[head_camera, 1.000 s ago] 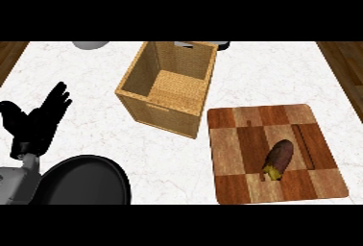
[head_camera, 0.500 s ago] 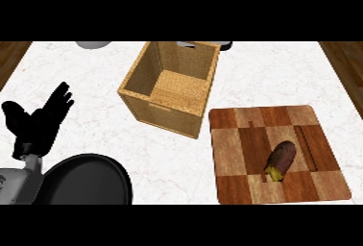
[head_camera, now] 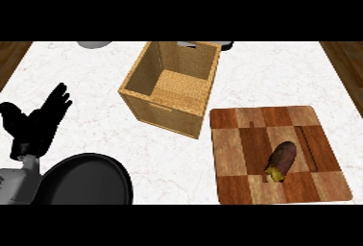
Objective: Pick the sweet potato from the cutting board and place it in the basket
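A brown sweet potato (head_camera: pixel 281 161) with a yellowish end lies on the checkered wooden cutting board (head_camera: pixel 241 139) at the right of the head view. A tall woven basket (head_camera: pixel 170 113) stands at the centre back, just left of the board's far corner, with its inside showing bare. My left hand (head_camera: pixel 37 121) rests open at the left edge, fingers up, far from both the potato and the basket. The right hand does not show.
A black round pan (head_camera: pixel 89 180) sits at the lower left, beside my left forearm. Grey and dark objects (head_camera: pixel 96 44) peek in along the counter's far edge. White marble counter lies between basket, pan and board.
The view has shifted slightly, so the board and potato sit a touch further right and lower. The left hand holds the same pose.
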{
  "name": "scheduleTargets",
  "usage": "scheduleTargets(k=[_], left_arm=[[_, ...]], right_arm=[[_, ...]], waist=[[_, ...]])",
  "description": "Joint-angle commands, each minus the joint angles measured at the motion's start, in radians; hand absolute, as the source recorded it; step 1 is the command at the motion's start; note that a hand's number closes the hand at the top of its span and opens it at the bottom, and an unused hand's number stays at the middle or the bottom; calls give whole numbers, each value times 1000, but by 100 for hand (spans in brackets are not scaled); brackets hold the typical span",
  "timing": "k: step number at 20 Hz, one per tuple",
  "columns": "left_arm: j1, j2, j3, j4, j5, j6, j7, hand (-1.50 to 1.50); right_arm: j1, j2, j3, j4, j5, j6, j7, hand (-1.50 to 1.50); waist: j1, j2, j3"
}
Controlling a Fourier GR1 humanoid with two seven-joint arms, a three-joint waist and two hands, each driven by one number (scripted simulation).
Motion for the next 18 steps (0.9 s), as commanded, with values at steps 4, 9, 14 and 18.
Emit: scheduleTargets(k=[4,9,14,18], left_arm=[[55,-28,-20,-142,-35,27,55,0],[-26,-15,43,-9,-30,-46,43,0],[-27,-43,54,6,-52,-54,26,0],[-13,-84,27,-1,-89,-19,5,0]], right_arm=[[-79,222,117,-22,177,-104,-89,-150],[-220,270,135,112,258,-159,-122,-150],[-359,327,158,192,298,-254,-128,-150],[-476,414,209,174,291,-350,-67,-150]], waist=[[15,-1,0],[9,2,0],[11,2,0],[14,2,0]])
